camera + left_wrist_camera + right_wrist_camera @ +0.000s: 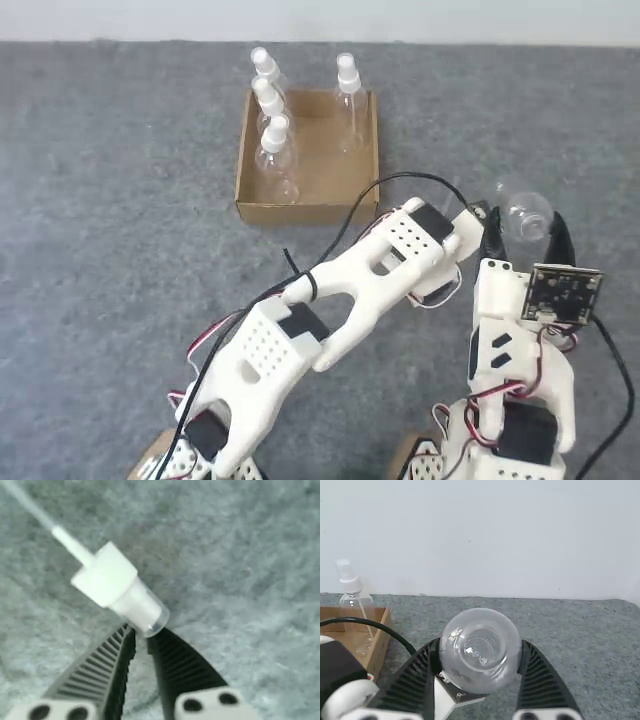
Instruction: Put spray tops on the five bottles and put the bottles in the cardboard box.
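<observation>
Currently, final capping: near the cardboard box (305, 208), right gripper (525, 235) clamps the bare bottle (480, 645); left gripper (142, 634), nearly shut, is at the end of the loose spray top (107, 577). Next move likely demands picking it up and threading its tube into the neck.

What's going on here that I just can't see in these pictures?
Neck of the bottle: right wrist view, hidden behind the bottle's own base.
Tube tip of the spray top: left wrist view, cut off by the edge.
The loose spray top: high view, the left arm covers that spot.
</observation>
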`<state>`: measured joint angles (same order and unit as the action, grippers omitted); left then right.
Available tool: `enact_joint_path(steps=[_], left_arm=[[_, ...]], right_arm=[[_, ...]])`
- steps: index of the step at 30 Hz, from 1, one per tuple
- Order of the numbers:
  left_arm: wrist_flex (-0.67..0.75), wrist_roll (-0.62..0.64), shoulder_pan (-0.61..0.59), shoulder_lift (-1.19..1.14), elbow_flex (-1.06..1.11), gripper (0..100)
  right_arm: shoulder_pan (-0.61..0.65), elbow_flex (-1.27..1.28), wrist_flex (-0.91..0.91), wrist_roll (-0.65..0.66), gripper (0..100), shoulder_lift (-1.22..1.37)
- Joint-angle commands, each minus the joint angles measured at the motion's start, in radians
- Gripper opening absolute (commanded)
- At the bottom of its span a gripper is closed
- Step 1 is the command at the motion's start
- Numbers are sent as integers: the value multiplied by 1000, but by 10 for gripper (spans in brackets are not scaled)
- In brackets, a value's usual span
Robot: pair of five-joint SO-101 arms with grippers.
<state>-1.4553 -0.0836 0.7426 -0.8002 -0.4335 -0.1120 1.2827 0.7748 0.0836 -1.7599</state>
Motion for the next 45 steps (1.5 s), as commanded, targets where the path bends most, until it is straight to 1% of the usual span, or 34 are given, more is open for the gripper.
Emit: enact_joint_path(steps=[1,6,11,15,18,22,26,29,34,37,38,40,43,44,45], left_arm=[[-14,-11,-8,11,-45,11],[-21,-17,-5,43,15,11],[-6,-18,-8,189,163,11],[51,-23,-32,344,354,11],[92,-81,-35,468,522,11],[163,-126,-37,626,746,11],[173,-201,-38,736,888,11],[173,-244,-86,801,954,11],[193,-265,-187,879,952,12],[233,-255,-192,905,921,20],[247,-239,-186,907,909,39],[282,-161,-169,907,894,110],[348,-26,-137,905,895,267],[370,8,-126,905,895,294],[393,32,-115,905,895,297]], right_arm=[[5,-52,-21,-8,43,-13],[1,-52,-22,-8,43,-13],[1,-52,-24,-9,43,-13],[-1,-51,-24,-12,43,-13],[-1,-51,-24,-12,43,-13],[-1,-51,-24,-12,43,-13],[-1,-51,-24,-12,43,-13],[-1,-51,-22,-12,43,-13],[-1,-51,-22,-12,44,-13],[-1,-51,-25,-12,45,-13],[-1,-51,-25,-12,45,-13],[-2,-52,-25,-9,45,-13],[-2,-54,-25,-8,45,-13],[-2,-54,-25,-8,45,-13],[-2,-54,-25,-8,45,-13]])
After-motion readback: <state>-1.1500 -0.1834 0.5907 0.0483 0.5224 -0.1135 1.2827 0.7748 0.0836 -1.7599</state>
